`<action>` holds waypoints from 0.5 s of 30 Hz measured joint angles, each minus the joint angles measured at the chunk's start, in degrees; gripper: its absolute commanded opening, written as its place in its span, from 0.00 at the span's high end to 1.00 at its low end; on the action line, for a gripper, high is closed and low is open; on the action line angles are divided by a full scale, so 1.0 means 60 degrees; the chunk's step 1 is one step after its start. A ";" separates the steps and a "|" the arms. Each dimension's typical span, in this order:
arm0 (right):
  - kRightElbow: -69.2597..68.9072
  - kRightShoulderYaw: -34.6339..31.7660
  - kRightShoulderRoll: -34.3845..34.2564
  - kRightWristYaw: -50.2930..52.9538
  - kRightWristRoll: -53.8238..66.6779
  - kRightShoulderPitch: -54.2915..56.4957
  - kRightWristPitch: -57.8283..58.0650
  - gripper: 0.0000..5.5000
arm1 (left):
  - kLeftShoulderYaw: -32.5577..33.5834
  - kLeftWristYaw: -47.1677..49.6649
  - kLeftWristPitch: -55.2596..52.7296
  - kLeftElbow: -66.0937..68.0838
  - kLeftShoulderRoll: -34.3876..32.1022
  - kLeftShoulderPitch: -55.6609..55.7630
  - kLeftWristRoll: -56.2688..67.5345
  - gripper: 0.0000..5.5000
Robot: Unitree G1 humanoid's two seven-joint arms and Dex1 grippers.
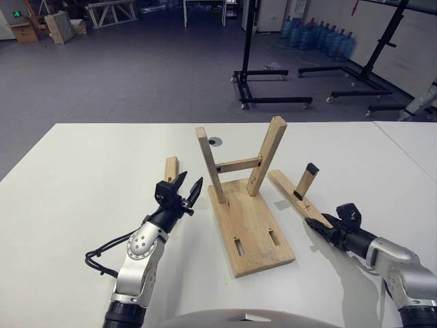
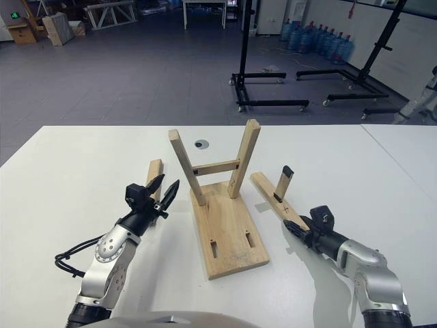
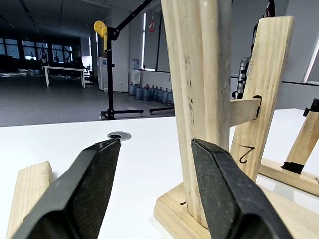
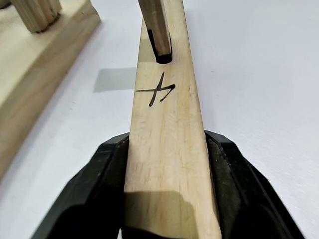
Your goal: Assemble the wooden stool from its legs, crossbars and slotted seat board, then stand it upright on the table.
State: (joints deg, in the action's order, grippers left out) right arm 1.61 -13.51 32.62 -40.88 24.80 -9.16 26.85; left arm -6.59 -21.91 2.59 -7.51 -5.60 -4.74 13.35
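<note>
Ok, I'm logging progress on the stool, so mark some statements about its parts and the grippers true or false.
1. Two legs stand in the seat board, joined by a crossbar. True.
2. The left gripper holds a leg. False: it is open, beside a loose leg lying on the table.
3. The right gripper is shut on another leg that has a second crossbar stuck in it. True.
4. All the board's slots are filled. False: two near slots are empty.
</note>
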 measured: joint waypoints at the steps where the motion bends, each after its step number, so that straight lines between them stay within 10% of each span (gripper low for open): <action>1: 0.0026 -0.0066 -0.0167 -0.0119 0.0221 0.0062 0.0020 0.62 | 0.0089 -0.0056 -0.0055 -0.0003 -0.0004 0.0066 0.0181 0.53; 7: -0.0121 -0.2500 -0.0608 -0.1249 0.4059 0.0364 0.1278 0.62 | 0.0724 -0.0893 -0.1004 -0.0517 -0.0452 0.0258 0.1751 0.53; 15: -0.2520 -0.3015 -0.0570 -0.3115 0.7168 -0.2853 0.3831 0.62 | 0.0756 -0.3009 -0.3604 -0.2527 -0.1567 -0.0758 0.5139 0.53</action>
State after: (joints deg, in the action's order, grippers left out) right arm -13.51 -31.60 29.20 -59.57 67.81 -26.28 49.83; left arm -2.05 -39.97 -19.03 -22.68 -15.00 -9.29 44.19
